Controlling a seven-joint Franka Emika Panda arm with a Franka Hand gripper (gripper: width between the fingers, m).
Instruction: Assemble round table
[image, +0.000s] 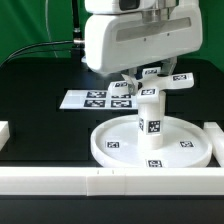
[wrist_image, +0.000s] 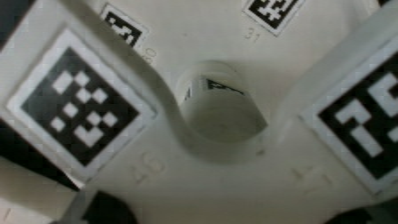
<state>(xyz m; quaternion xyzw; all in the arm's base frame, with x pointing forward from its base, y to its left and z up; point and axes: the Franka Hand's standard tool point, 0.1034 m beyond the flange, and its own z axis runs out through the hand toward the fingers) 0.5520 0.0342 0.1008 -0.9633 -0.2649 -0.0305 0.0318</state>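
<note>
Directly beneath the fingers (image: 141, 82): cross-shaped piece (image: 173, 79), lying level on top of the short post (image: 151, 122), tagged arms spreading out to all sides of the fingers. Clamped on that piece. Wrist view filled by the piece at close range: short post showing between its arms, with large black-and-white tags on the arms either side of it.

Lower down, straight under the fingers, short post upright at the middle of the round disc (image: 112, 146), one tag on its side facing the camera. Round disc flat on the black counter (image: 40, 115), rim up, small tags spread over its face.

Around the fingers, at counter level: marker board (image: 88, 99) beyond the round disc toward the exterior view's left, its nearer end partly hidden by the cross arms and the housing. Long front rail (image: 100, 181) just beside the near rim of the round disc. Right rail (image: 214, 137) close to the rim on the exterior view's right. Stub of a left rail (image: 4, 131) well apart, far to the exterior view's left of the fingers.
</note>
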